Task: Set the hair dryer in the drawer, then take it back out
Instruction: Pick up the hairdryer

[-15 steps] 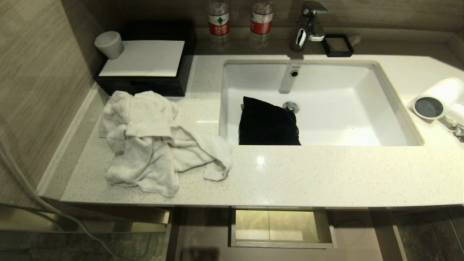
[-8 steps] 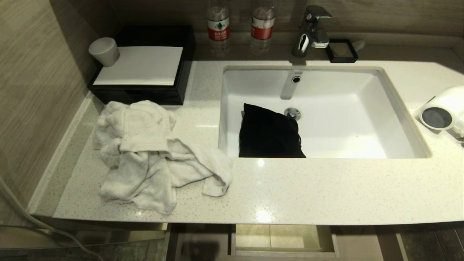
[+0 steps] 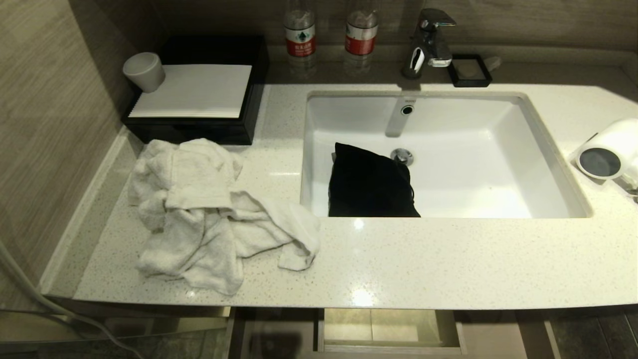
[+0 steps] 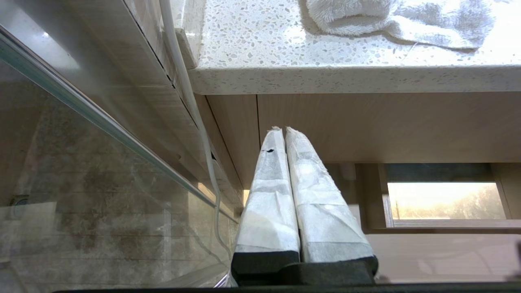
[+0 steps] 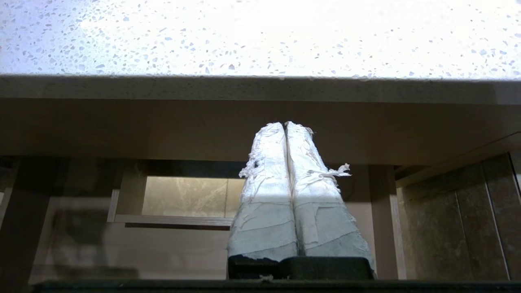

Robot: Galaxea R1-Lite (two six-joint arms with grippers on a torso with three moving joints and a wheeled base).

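Lying at the worktop's (image 3: 448, 259) right edge, hair dryer (image 3: 609, 149) — likely light, rigid, slick (best grasped across the barrel), both left gripper (image 4: 283, 129) and right gripper (image 5: 284, 124) pinched closed, empty, below the front edge.

Dim, warm, glare on countertop (image 3: 398, 259)

Hair dryer (image 3: 610, 149) cut by edge
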